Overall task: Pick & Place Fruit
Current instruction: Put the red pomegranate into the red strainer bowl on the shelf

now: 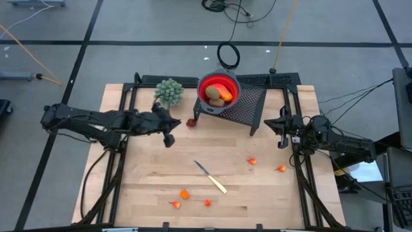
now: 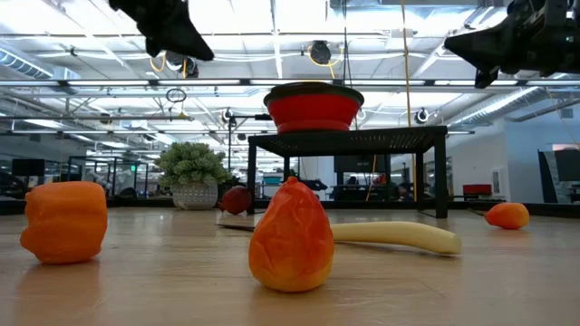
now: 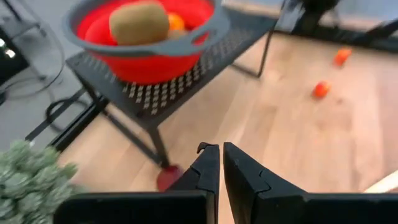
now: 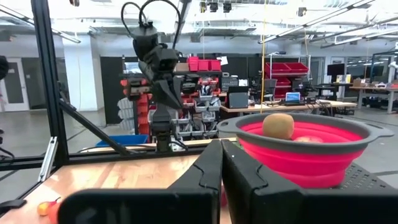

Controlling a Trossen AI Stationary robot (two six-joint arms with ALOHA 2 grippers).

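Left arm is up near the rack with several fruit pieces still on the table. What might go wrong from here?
The dark red fruit lies right against the rack leg, so the shut left pincer may hit the leg when reaching. The knife lies between the scattered orange pieces and could get nudged. The bowl sits raised on the rack; drops may bounce out.

A pale wooden tabletop (image 1: 154, 174) stands on a grey floor (image 1: 129, 26) crossed by dark tape lines, with a yellow cable (image 1: 26, 55) and a coiled black cable (image 1: 228, 55) lying on it. Beyond the table the room is a large open workshop: long ceiling lights (image 2: 272, 27) above, desks with monitors (image 4: 292, 99), shelves holding red bins (image 4: 202, 65), and a black metal frame post (image 4: 46, 81) near the table's edge
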